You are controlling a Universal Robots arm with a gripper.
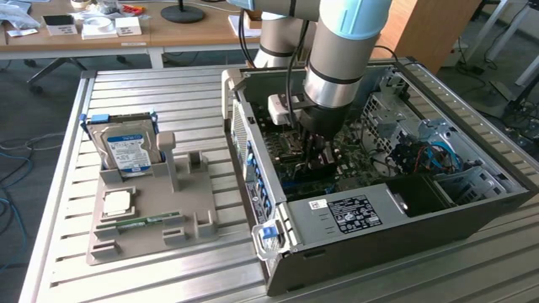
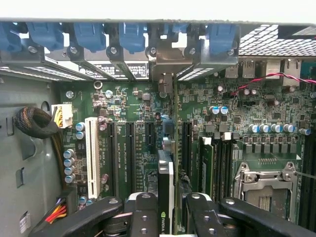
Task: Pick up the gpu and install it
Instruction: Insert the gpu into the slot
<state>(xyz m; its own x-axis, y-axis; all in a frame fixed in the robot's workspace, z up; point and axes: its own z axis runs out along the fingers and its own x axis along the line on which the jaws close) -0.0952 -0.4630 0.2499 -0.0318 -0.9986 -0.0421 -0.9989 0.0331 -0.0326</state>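
Nearest the wrist camera we find the gripper (image 2: 168, 217), its two black fingers (image 2: 143, 215) pinching the gpu (image 2: 166, 192) edge-on between them. The card stands on its edge over the motherboard (image 2: 237, 128) inside the open computer case (image 1: 471, 208). Its long axis runs away from the camera toward the rear slot brackets (image 2: 168, 64), and its bracket end points at that rear wall. We judge the installation step in hand: the card is lowered among the expansion slots (image 2: 129, 148), but we cannot tell whether it is seated. Seating calls for straight downward pressure with the edge aligned to its slot.
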